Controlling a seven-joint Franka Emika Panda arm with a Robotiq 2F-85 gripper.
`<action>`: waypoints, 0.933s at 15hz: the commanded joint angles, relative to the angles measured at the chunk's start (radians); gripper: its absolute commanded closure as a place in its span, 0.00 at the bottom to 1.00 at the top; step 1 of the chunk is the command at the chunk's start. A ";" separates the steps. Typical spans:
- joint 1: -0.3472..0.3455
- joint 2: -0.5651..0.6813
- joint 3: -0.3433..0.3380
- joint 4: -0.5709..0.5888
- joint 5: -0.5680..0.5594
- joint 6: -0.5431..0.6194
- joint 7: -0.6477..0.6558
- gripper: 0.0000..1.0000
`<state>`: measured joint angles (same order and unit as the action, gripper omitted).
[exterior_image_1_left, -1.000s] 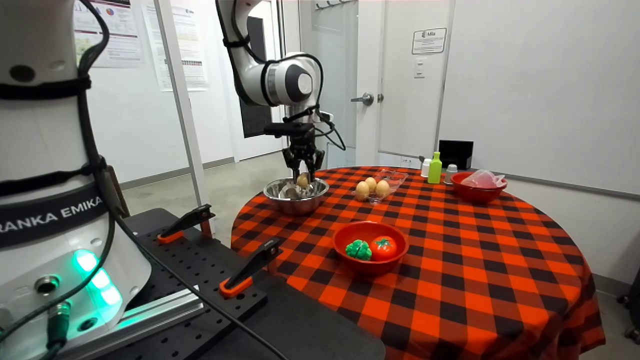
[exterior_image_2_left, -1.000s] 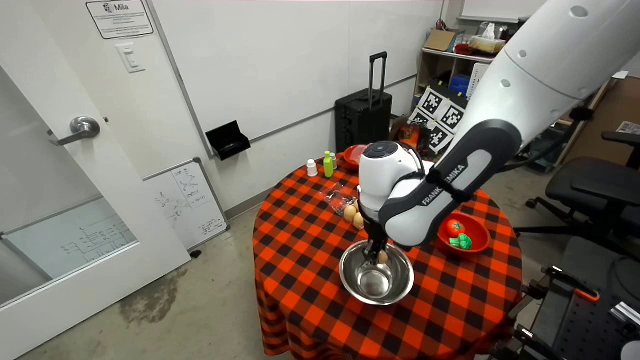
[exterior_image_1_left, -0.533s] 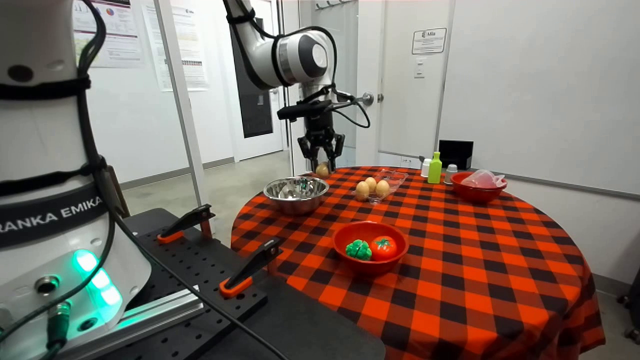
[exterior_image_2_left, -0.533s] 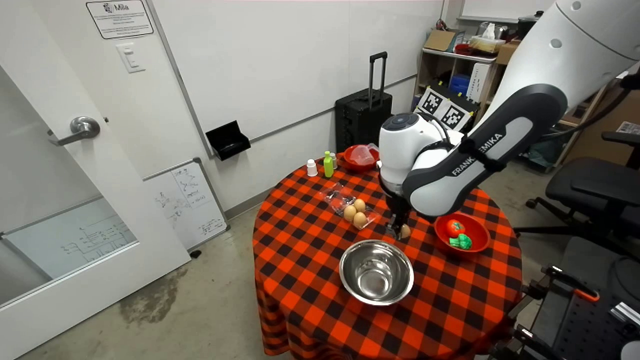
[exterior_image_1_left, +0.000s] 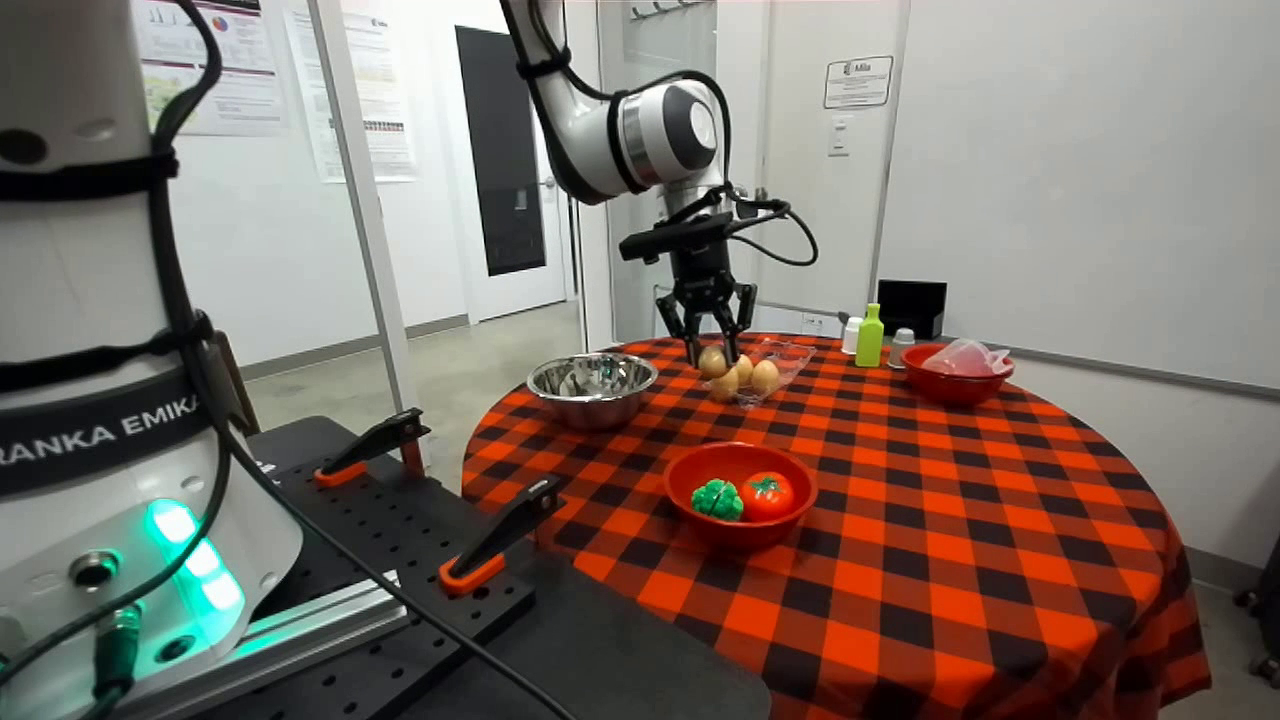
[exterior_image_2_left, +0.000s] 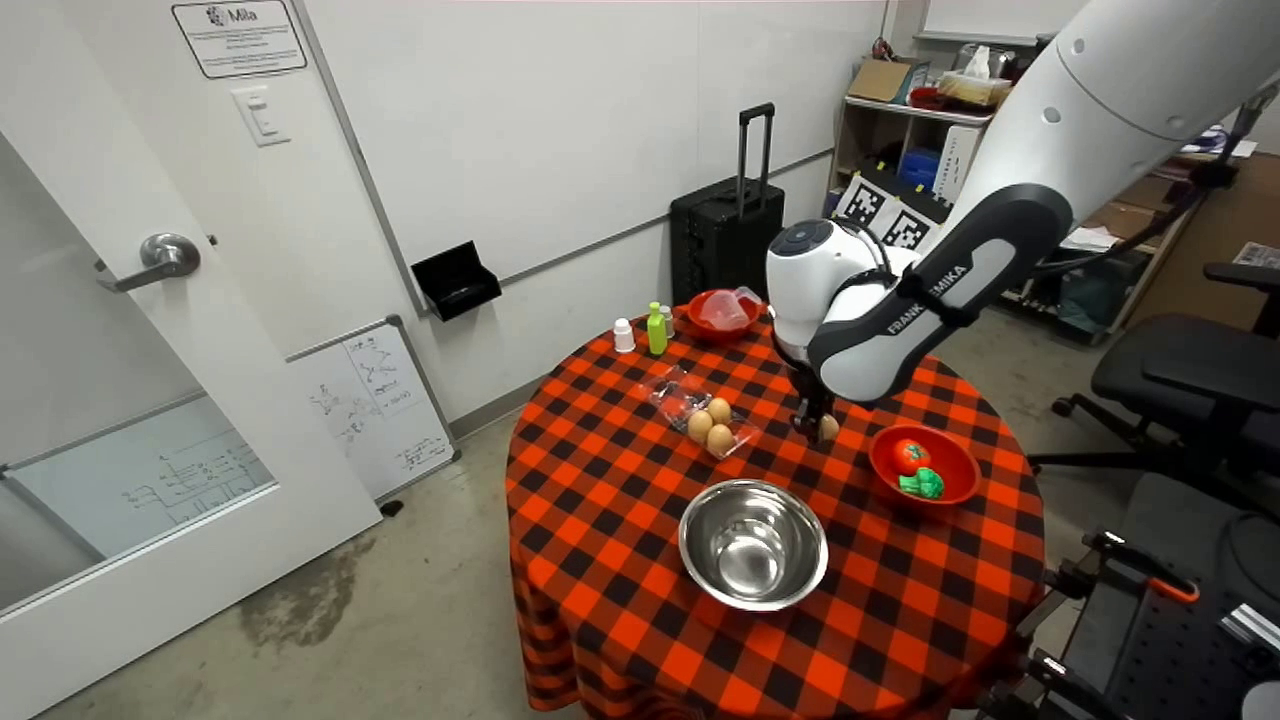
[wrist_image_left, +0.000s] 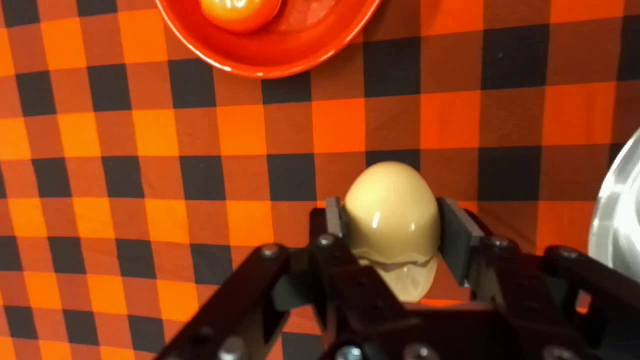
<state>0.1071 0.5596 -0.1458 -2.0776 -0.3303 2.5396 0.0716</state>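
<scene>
My gripper (wrist_image_left: 392, 220) is shut on a tan egg (wrist_image_left: 390, 205), one pad on each side of it. The shell has a jagged crack line in the wrist view, and a paler part hangs below that line. Both exterior views show this egg (exterior_image_2_left: 829, 428) between the fingertips, above the checkered cloth. Close by, several more eggs (exterior_image_2_left: 719, 438) sit in a clear plastic carton (exterior_image_2_left: 672, 392). A steel bowl (exterior_image_1_left: 592, 413) stands to one side, with nothing visible inside in an exterior view (exterior_image_2_left: 692, 560).
A red bowl (exterior_image_2_left: 955, 490) holds a toy tomato (exterior_image_2_left: 911, 456) and green broccoli (exterior_image_2_left: 921, 484). At the table's far side are a green bottle (exterior_image_1_left: 870, 338), white shakers (exterior_image_1_left: 901, 347) and another red bowl (exterior_image_1_left: 955, 388) with clear plastic in it.
The gripper has risen out of the steel bowl with the egg and swung away from it, to a spot between the egg carton and the near red bowl. Its grip stays the same.
</scene>
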 joint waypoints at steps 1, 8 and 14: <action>-0.061 0.111 0.019 0.123 0.020 0.017 -0.054 0.77; -0.136 0.295 0.040 0.273 0.060 0.145 -0.094 0.77; -0.151 0.380 0.066 0.341 0.104 0.231 -0.117 0.77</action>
<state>-0.0316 0.8971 -0.0968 -1.7906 -0.2621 2.7497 -0.0079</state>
